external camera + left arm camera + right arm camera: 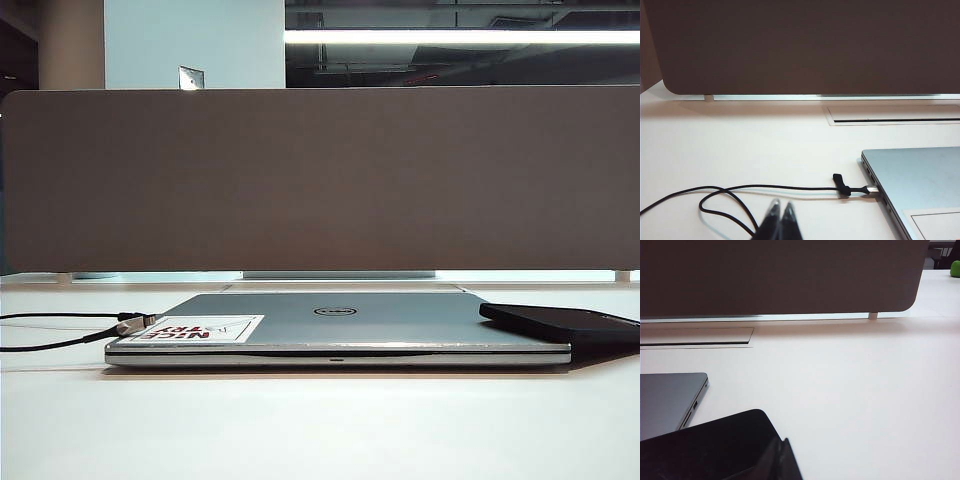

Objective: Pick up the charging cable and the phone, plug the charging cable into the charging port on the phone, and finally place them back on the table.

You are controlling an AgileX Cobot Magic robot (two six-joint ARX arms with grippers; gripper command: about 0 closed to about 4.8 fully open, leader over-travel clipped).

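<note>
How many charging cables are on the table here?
1. The charging cable lies on the table left of the laptop, its plug touching the laptop's left edge. No other shows; its far end runs out of view.

Right gripper [782, 460] fingers [790, 462] closed beside black phone [705, 447], laptop [667, 400], white table [850, 390]

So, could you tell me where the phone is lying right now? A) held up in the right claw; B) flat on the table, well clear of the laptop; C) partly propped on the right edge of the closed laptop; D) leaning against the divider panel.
C: in the exterior view the phone overlaps the right corner of the closed laptop, and no claw holds it.
</note>
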